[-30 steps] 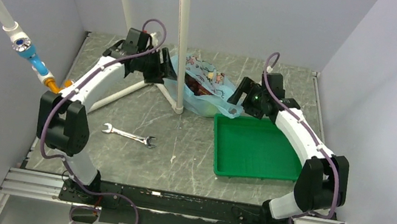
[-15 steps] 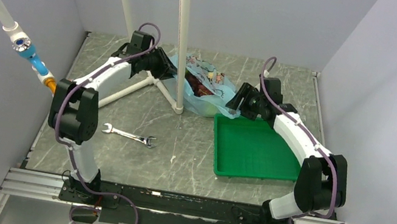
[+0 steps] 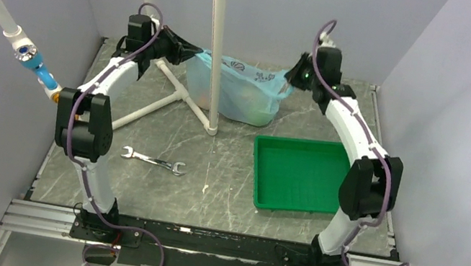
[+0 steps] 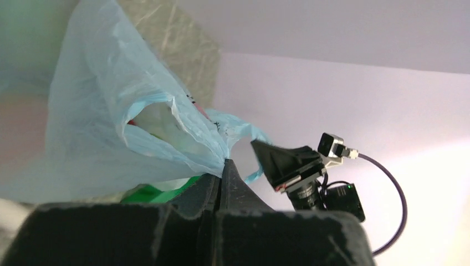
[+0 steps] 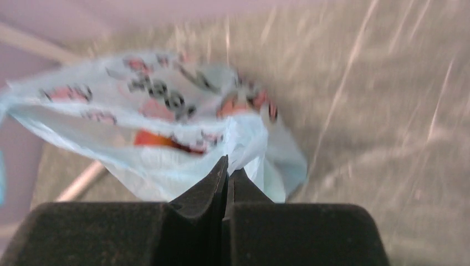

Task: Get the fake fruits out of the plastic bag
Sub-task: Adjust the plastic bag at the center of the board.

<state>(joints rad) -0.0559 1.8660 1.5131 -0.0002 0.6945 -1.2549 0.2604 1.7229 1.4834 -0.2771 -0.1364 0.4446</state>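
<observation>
Bag (image 3: 235, 95) pinched between raised left hand (image 3: 193, 54), right hand (image 3: 291, 81).

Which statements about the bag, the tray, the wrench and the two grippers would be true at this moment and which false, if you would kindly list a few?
1. The left gripper is shut on an edge of the plastic bag. True.
2. The right gripper is open and clear of the bag. False: it is shut on a fold of the bag.
3. The wrench lies inside the green tray. False: it lies on the table, to the left of the tray.
4. The bag hangs stretched between the two grippers. True.
</observation>
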